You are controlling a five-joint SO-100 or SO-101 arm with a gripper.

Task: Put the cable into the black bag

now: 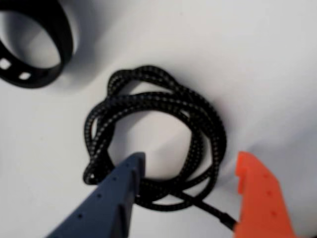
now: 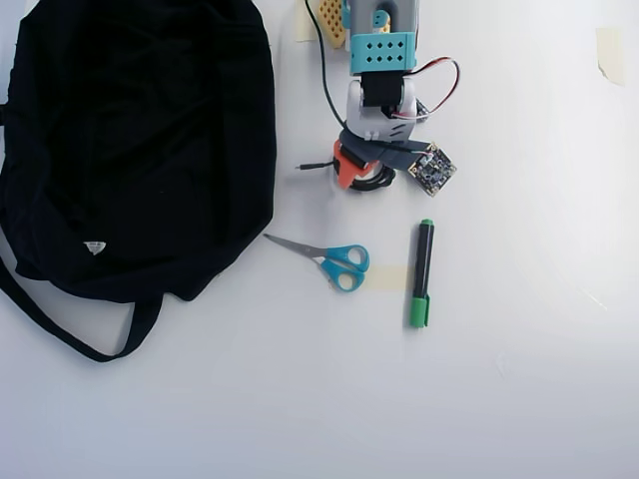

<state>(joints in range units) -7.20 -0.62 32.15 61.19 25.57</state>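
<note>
We see the cable (image 1: 198, 111) sheathed in woven braid, black flecked with pale specks. The black bag (image 2: 140, 130) looks like soft matt cloth. The gripper (image 1: 190, 173) fingers look like matt plastic. The scissors (image 2: 324, 257) have shiny metal blades and glossy blue handles.

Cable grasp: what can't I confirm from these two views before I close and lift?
- Cable: in the overhead view the arm covers part of its coil.
- Plug end: in the wrist view it runs behind the orange finger; tip hidden.
- Black bag: cut off by the overhead view's top and left edges; opening visible.
- Ring-shaped strap: cropped, blurred.
</note>
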